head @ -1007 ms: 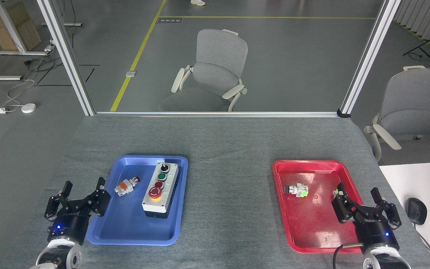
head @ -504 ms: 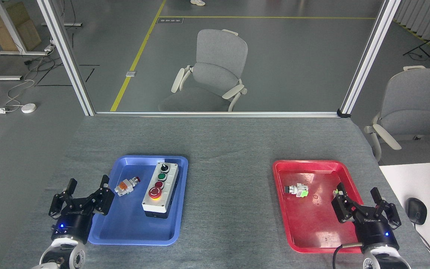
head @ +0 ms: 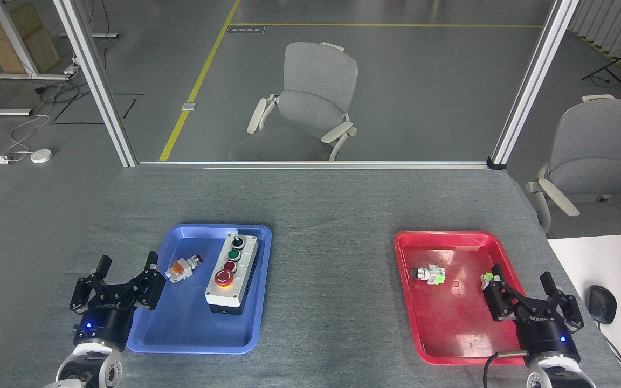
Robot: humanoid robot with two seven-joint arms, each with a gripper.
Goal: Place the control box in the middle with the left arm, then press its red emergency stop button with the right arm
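Control box: our control box (head: pixel 232 274) lies lengthwise in the right half of the blue tray (head: pixel 192 328), white top up, black base showing at its near end.
Emergency stop: its red emergency stop button (head: pixel 224 277) is the nearest of the four controls, with a yellow ring beneath the cap.
Left gripper: our left gripper (head: pixel 124 277) sits at the tray's left edge, fingers spread wide and holding nothing, well apart from the box.
Loose part: an orange-white push-button part (head: pixel 183 267) lies between our left fingers and the box.
Right gripper: our right gripper (head: pixel 523 291) hangs over the near right corner of the red tray (head: pixel 450 345), jaws spread and empty, far from the box.
Middle: the grey cloth (head: pixel 332 280) lies between the trays.
Writing: lettering on both gripper bodies is too small for us to read.
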